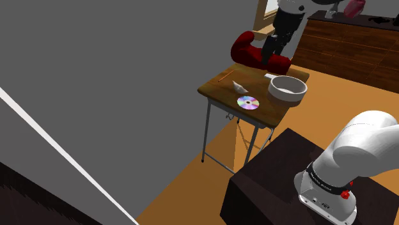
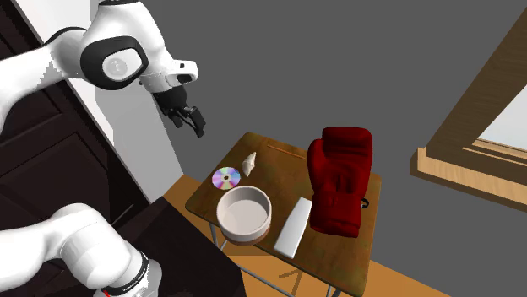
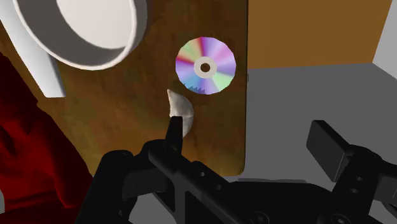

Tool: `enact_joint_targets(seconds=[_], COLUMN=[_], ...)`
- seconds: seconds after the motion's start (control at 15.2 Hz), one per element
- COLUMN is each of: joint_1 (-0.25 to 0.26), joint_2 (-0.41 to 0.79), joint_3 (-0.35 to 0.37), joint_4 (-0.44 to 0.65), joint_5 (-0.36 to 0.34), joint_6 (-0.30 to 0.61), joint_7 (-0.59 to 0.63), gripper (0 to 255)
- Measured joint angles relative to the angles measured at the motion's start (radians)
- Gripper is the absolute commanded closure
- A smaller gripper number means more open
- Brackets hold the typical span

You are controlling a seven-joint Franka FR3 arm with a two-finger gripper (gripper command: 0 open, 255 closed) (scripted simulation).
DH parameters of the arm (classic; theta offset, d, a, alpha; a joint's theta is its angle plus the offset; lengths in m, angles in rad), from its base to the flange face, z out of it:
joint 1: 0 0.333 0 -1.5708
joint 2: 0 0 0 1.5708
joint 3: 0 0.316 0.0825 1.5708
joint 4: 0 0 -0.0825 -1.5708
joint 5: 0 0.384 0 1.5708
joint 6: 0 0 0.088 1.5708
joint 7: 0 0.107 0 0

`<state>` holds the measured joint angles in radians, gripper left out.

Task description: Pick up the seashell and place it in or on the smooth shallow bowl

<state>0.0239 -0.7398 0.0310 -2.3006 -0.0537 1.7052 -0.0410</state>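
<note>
A small pale seashell [image 1: 240,86] [image 2: 249,162] [image 3: 180,111] lies on the wooden table [image 1: 217,85] [image 2: 279,164], close to a rainbow-coloured disc [image 1: 248,102] [image 2: 225,177] [image 3: 205,66]. The white shallow bowl [image 1: 287,88] [image 2: 244,213] [image 3: 95,28] stands beside them, nothing inside it. My black gripper [image 1: 268,59] [image 2: 192,124] [image 3: 251,143] hangs open, well above the table and near the shell's edge of it. Its fingers stand wide apart with nothing between them. One fingertip [image 3: 172,135] overlaps the shell in the wrist view.
A big red boxing glove [image 1: 252,48] [image 2: 339,177] [image 3: 25,153] lies on the table past the bowl. A flat white block [image 2: 293,226] [image 3: 44,67] sits between bowl and glove. Grey walls and orange floor surround the table; my dark stand [image 1: 275,185] is nearby.
</note>
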Motion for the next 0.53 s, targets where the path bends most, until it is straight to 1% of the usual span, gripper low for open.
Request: enact_joint_targets(seconds=[0.13, 0.33, 0.53], joint_1=[-0.001, -0.009, -0.014], joint_2=[0.011, 0.071, 0.155], joint_3=[-0.003, -0.026, -0.047], joint_4=[-0.004, -0.027, -0.034], joint_5=[-0.001, -0.008, -0.011], joint_6=[0.013, 0.086, 0.167], joint_7=[-0.003, -0.022, -0.039], gripper=[0, 0, 0])
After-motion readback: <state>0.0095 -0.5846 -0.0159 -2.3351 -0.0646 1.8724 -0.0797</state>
